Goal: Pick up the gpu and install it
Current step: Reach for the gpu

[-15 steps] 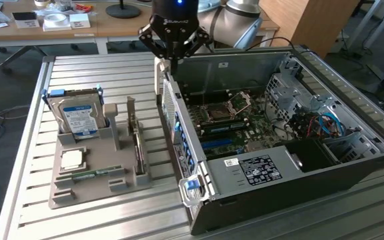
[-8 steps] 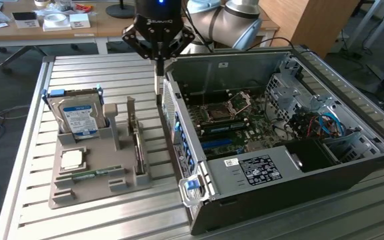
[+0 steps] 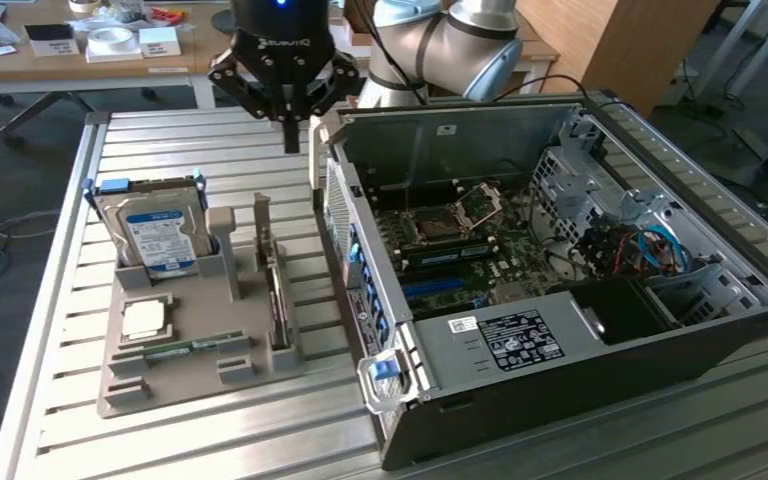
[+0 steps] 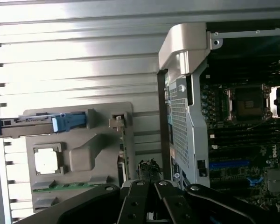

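The tool (image 3: pixel 291 140) hangs with its fingers pressed together and nothing between them, above the slatted surface (image 3: pixel 184 150). Beneath its tips is the bare strip between the tray (image 3: pixel 177 385) and the outer wall of the open case (image 3: pixel 598 360). That wall's upper rim and corner stand just beside the tool on one side. On the other side and behind it there is open room over bare slats.

The gpu (image 3: pixel 277 300) stands on edge in the tray's slot. It is below the tool and off to the tray side, along the tray edge nearest the case, well apart from the fingers. Its top edge is free, with a tray upright close on its far side and the case wall near on the other.

Farther from the tool in the tray are an upright hard drive (image 3: pixel 157 235), a cpu (image 3: pixel 144 318) lying flat and a memory stick (image 3: pixel 184 347). The case lies open, its motherboard (image 3: pixel 478 250) exposed.
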You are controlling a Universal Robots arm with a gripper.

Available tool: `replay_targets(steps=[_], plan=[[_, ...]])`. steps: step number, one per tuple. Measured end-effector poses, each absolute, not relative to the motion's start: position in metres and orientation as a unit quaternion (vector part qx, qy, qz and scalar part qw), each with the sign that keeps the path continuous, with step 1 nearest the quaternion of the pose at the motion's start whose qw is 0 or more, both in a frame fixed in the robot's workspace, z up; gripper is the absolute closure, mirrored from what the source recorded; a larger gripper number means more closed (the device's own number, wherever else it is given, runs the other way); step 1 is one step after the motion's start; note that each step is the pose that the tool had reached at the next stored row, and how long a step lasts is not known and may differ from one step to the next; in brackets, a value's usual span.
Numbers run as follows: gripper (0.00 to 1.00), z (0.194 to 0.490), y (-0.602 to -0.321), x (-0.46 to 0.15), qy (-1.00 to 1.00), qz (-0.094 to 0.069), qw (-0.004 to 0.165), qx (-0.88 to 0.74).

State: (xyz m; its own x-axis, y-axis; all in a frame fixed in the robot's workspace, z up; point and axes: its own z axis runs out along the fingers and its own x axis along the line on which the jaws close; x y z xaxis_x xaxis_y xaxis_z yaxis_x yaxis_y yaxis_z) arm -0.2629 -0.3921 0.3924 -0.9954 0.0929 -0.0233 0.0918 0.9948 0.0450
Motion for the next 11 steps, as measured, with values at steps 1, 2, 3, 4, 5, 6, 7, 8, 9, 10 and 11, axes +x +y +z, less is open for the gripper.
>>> replay_targets(steps=[1,2,3,4,5,6,7,8,9,10,11], plan=[[0.89,0.392,-0.392,-0.266,0.999,0.022,0.013,0.047],[0.89,0.392,-0.392,-0.270,0.999,0.022,0.013,0.047],[0.89,0.392,-0.392,-0.273,0.999,0.022,0.013,0.047],[0.89,0.392,-0.392,-0.276,0.999,0.022,0.013,0.048],[0.89,0.392,-0.392,-0.279,0.999,0.022,0.013,0.048],[0.89,0.392,-0.391,-0.281,0.998,0.022,0.013,0.049],[0.89,0.392,-0.391,-0.284,0.998,0.022,0.013,0.049],[0.89,0.392,-0.391,-0.286,0.998,0.022,0.013,0.049],[0.89,0.392,-0.391,-0.288,0.998,0.022,0.013,0.049],[0.89,0.392,-0.391,-0.289,0.998,0.022,0.013,0.050],[0.89,0.392,-0.391,-0.291,0.998,0.022,0.013,0.050]])
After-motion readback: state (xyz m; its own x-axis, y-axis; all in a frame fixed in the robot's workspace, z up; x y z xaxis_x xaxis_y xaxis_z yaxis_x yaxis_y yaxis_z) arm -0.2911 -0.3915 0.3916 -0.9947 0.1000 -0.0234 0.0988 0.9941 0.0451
